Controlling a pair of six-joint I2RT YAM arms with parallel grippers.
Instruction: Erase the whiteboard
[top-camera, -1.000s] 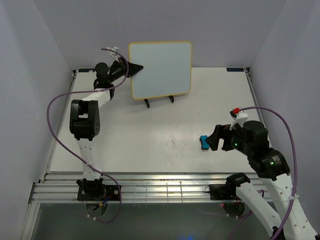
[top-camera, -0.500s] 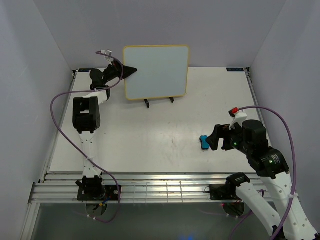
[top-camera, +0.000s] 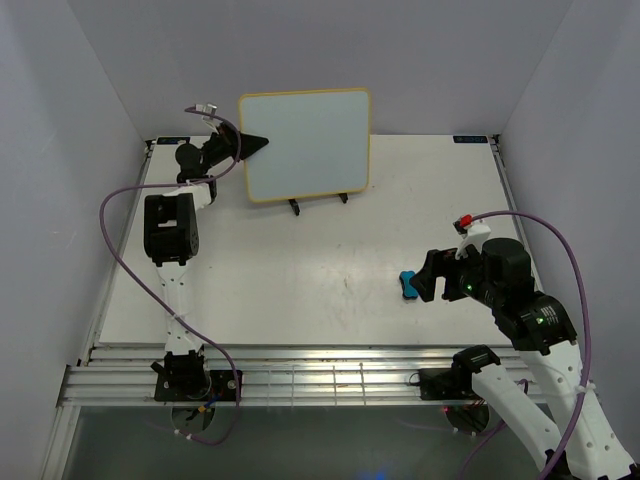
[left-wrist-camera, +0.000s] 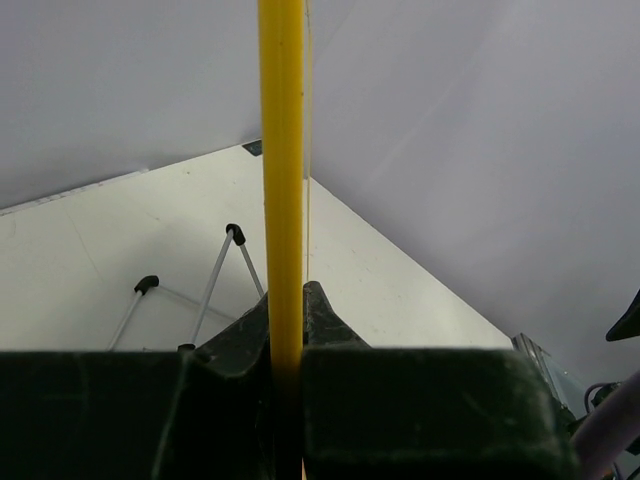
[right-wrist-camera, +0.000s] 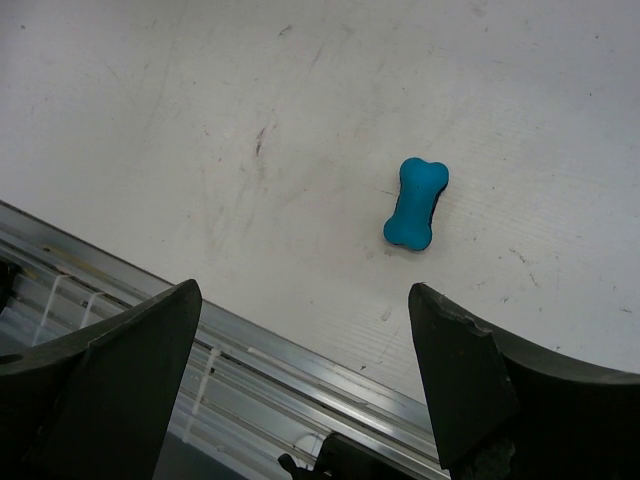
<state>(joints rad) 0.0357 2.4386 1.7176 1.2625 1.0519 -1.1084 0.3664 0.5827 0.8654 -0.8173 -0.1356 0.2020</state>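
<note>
one hand (top-camera: 266, 143) on whiteboard (top-camera: 310, 140), perhaps aloft

the scuffed white surface (top-camera: 300, 280) carries a blue bone-shaped eraser (top-camera: 408, 285) toward its right and a wire stand (top-camera: 294, 206) at the back.

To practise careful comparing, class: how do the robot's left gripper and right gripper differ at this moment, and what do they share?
The left gripper is shut on the whiteboard's yellow edge; the right gripper is open, holding nothing. The left gripper is at the table's far side; the right gripper is nearer the front, close to the blue eraser. Both have two dark fingers.
</note>
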